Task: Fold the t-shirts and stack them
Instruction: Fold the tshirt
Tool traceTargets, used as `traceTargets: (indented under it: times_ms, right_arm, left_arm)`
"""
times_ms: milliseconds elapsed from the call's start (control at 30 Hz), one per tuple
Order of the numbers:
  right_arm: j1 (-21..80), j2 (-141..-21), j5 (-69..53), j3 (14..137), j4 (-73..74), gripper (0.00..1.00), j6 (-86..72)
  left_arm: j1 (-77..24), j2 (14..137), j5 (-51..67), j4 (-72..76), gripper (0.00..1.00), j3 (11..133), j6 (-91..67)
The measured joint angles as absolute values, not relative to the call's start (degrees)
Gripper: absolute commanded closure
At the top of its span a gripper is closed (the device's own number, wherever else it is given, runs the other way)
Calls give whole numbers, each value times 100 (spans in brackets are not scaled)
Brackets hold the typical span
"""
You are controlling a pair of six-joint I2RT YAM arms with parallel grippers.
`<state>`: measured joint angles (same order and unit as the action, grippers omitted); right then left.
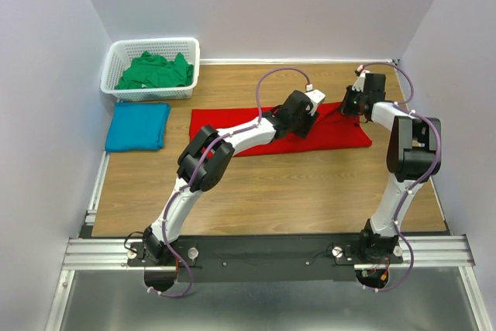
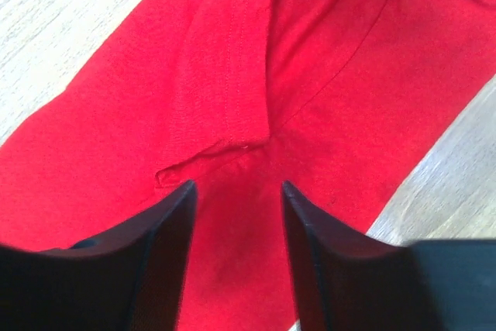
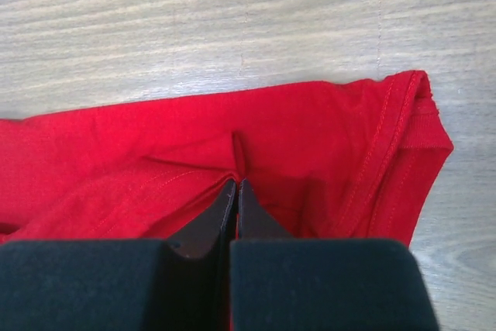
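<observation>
Now, w/ your right hand (image 3: 235,187) pinched tight on the red t-shirt (image 1: 225,125) nr the far-right corner of the bench (image 1: 310,191), close the spread-apart left hand (image 2: 236,191) on cloth before lifting.

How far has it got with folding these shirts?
Roughly a third. The teal t-shirt lies folded on the table. The red t-shirt is in hand: the right jaws are pinched shut on its cloth, the left jaws open just above it. The green t-shirt sits crumpled in the white basket, and nothing is stacked yet.
</observation>
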<state>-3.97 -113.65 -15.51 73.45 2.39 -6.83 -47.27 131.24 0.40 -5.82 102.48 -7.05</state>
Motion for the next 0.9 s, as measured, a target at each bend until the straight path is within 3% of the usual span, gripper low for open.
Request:
traceTargets:
  times_ms: [167,500,900]
  right_arm:
    - [-397,-11356,-1551,7293,172,93,-698]
    - [-397,-11354,-1555,7266,38,93,-766]
    - [-397,-11354,-1557,7181,-115,93,-838]
  left_arm:
    - [-4727,13124,-67,-567,59,10248,-1225]
    - [-4578,13126,-40,-690,42,10383,-3389]
    - [-4458,13382,287,-521,45,10457,-5212]
